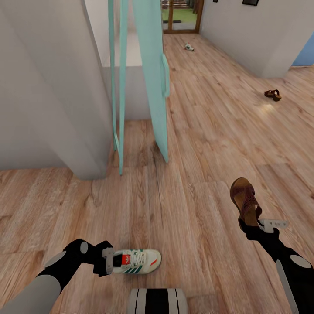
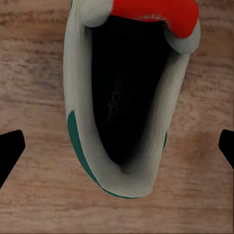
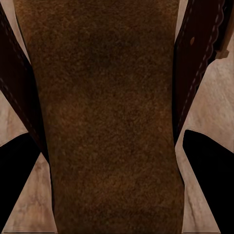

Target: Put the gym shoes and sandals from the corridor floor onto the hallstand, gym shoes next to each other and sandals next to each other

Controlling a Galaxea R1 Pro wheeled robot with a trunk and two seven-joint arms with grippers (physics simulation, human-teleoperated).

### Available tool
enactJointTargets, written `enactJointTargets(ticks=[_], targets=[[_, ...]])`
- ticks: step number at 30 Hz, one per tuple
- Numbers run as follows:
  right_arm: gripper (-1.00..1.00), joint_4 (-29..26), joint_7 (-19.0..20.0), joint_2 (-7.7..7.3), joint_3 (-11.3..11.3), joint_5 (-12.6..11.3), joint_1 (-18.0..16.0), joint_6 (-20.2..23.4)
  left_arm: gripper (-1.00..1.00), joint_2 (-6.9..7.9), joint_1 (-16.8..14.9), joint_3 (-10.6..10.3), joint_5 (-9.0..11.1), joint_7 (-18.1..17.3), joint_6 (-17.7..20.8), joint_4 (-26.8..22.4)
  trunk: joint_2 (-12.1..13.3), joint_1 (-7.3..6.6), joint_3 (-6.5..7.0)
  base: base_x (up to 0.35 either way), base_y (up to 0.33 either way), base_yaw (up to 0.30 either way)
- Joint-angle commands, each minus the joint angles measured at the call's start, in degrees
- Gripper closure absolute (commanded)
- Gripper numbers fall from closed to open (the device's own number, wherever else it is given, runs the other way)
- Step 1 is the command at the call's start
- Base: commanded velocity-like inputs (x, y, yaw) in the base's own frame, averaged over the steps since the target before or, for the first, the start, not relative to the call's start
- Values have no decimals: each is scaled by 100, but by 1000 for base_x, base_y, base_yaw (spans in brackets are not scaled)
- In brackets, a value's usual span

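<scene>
Gym shoe (image 1: 138, 261) on the floor between left end effector's open fingers, sandal (image 1: 245, 199) in right end effector (image 1: 253, 225)

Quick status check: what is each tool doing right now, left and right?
Left tool: open around the heel of a white sneaker, resting on the floor.
Right tool: closed on the heel end of a brown sandal, lifted above the floor.

Teal door (image 1: 150, 74) ajar; grey wall (image 1: 48, 87).
</scene>
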Motion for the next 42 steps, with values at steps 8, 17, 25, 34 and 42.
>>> enactJointTargets(ticks=[8,17,25,34,42], targets=[[100,-8,37,-1,-11,-3,-4,34,-100,-13,-2,-14,-61,6,-29,-24,-3,1,-75,0,0,0],[100,-16,38,0,-11,-3,-2,34,-100,-5,5,-21,-126,6,-14,-211,-3,1,-83,0,0,0],[100,-72,38,1,-7,-1,-4,34,-100,-7,10,-15,-277,15,10,-251,-9,11,-201,0,0,0],[100,-94,35,1,-5,-3,-3,34,-100,-7,16,-14,-281,15,10,-255,-9,11,-225,0,0,0],[100,-94,37,1,-2,-3,-4,34,-100,5,8,-14,-282,15,13,-266,-17,27,-382,0,0,0]])
